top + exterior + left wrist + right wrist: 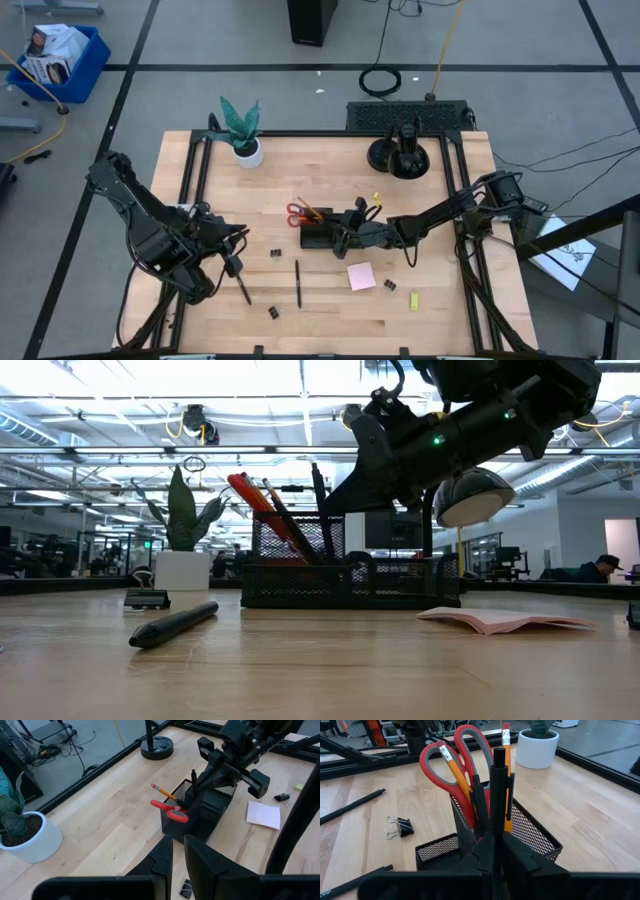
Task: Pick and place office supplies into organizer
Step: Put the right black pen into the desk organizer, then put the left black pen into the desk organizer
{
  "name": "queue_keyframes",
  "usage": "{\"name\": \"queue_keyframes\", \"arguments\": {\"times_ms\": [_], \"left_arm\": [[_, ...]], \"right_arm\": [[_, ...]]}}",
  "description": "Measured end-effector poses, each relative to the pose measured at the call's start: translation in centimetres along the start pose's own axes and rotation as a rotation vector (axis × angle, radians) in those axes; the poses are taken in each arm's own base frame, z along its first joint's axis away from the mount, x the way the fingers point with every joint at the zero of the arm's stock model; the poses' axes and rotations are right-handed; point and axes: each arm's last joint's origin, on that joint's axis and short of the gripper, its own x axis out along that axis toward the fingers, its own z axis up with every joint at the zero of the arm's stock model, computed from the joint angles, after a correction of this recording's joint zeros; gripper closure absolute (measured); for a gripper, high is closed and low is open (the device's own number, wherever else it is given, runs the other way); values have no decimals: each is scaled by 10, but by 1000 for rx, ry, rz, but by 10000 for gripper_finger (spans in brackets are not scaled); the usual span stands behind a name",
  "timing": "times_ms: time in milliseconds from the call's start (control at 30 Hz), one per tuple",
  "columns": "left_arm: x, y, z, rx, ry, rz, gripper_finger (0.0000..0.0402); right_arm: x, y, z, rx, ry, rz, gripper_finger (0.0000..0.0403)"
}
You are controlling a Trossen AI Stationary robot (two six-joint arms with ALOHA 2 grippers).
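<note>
The organizer (322, 240), a black mesh tray with a tall cup, stands mid-table. The cup holds red-handled scissors (465, 750) and orange pencils (452, 767). My right gripper (493, 840) reaches in from the table's right and is shut on a black pen (499, 785) standing at the cup. My left gripper (178, 851) hovers over the near left part of the table (232, 262), a narrow gap between its fingers and nothing in it. Two black pens (298, 283) (243, 288), a pink sticky-note pad (361, 276) and binder clips (273, 255) lie flat on the wood. My right gripper pinches the black pen's shaft (495, 827) between its two fingers, below the pen's clip. The fingers come nearly level from the table's right and lie across the pen. The pen stands almost upright, its top well above the fingers. The fingers hide its lower part at the cup.
A potted plant (242, 130) stands at the far left and a round black stand base (398, 155) at the far right. A small yellow-green piece (414, 300) and another clip (390, 286) lie near the pad. Black rails (190, 190) frame the table's sides.
</note>
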Motion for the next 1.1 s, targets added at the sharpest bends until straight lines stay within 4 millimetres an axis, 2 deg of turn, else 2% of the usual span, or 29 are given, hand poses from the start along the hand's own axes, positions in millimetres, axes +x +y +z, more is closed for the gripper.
{"name": "queue_keyframes", "arguments": {"times_ms": [867, 1100], "left_arm": [[0, 0, 0, 0, 0, -2, 348], [0, 0, 0, 0, 0, -2, 348]], "right_arm": [[0, 2, 3, -38, -30, 14, 296], [-8, 8, 19, -88, -151, 52, 288]]}}
